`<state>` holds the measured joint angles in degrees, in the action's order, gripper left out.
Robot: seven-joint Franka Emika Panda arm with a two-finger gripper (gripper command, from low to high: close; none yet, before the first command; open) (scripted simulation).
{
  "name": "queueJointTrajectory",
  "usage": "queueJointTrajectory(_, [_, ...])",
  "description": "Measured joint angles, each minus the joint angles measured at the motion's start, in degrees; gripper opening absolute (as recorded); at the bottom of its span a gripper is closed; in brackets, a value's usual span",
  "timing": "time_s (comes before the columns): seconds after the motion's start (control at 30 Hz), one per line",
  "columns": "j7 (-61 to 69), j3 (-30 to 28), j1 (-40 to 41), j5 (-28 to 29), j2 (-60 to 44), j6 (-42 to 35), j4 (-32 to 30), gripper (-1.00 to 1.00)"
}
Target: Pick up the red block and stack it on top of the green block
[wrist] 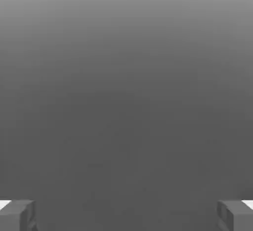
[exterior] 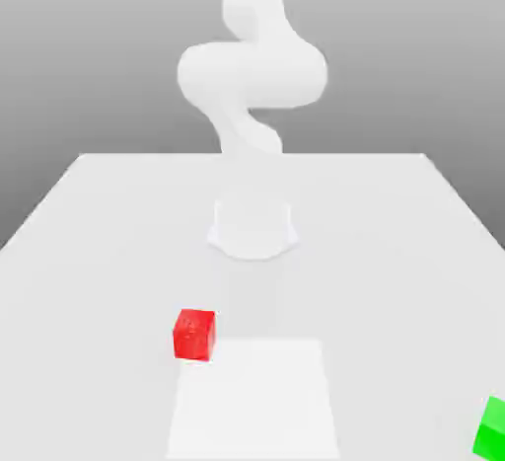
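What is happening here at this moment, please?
A white robot arm stands at the far side of a white table, and nothing is being handled yet. The red block sits alone on the table, toward the exterior view's left. The green block sits apart from it, at the exterior view's right edge. In the hand view the gripper is open, with nothing between its fingers.
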<state>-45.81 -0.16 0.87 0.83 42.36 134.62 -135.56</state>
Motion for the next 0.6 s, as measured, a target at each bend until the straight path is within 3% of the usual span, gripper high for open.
queueJointTrajectory(0.43, [1.7,-4.04,5.52,3.11,-22.47,17.87,-23.79,0.0])
queueJointTrajectory(0.6, [5.02,-6.3,6.92,0.8,-37.46,29.31,-31.59,0.0])
